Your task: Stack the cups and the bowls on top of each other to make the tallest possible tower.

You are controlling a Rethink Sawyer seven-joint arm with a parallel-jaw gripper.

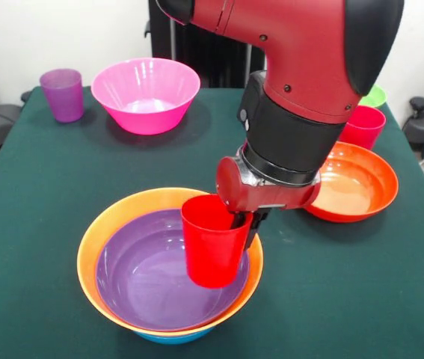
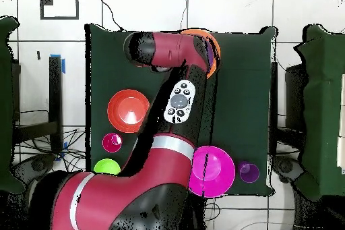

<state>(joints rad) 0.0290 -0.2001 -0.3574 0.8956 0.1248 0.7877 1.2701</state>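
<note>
a: gripper [image 1: 245, 224] clamped on the right rim of a red cup [image 1: 212, 243], one finger inside the wall, one outside. cup upright, mouth up, held over the purple bowl [image 1: 148, 280], toward its right side. cannot tell whether the cup's base touches the bowl floor or hangs just above it.

b: and the tower [image 1: 168, 262]?

a: near the front edge of the green table [image 1: 40, 194]. purple bowl nested in an orange bowl [image 1: 96, 232], with a sliver of blue bowl [image 1: 168, 337] peeking out underneath. wider than tall. from overhead, mostly hidden under the arm [image 2: 168, 48]; only an orange and purple arc of the tower [image 2: 211, 52] showing beside it.

b: other pieces?

a: pink bowl [image 1: 146, 93] at the far side, empty, upright, well apart from the stack. translucent purple cup [image 1: 63, 94] just to its left, standing alone. red-orange bowl [image 1: 355, 183] to the right, partly behind the arm. second red cup [image 1: 363, 126] beyond that bowl, and a bit of green bowl [image 1: 375, 96] behind it at the table's far corner.

b: overhead match?

a: pink bowl [image 2: 212, 170] and purple cup [image 2: 248, 172] side by side, red-orange bowl [image 2: 128, 110], red cup [image 2: 112, 142], green bowl [image 2: 106, 168] in a line on the other side. held cup itself not visible from above.
</note>
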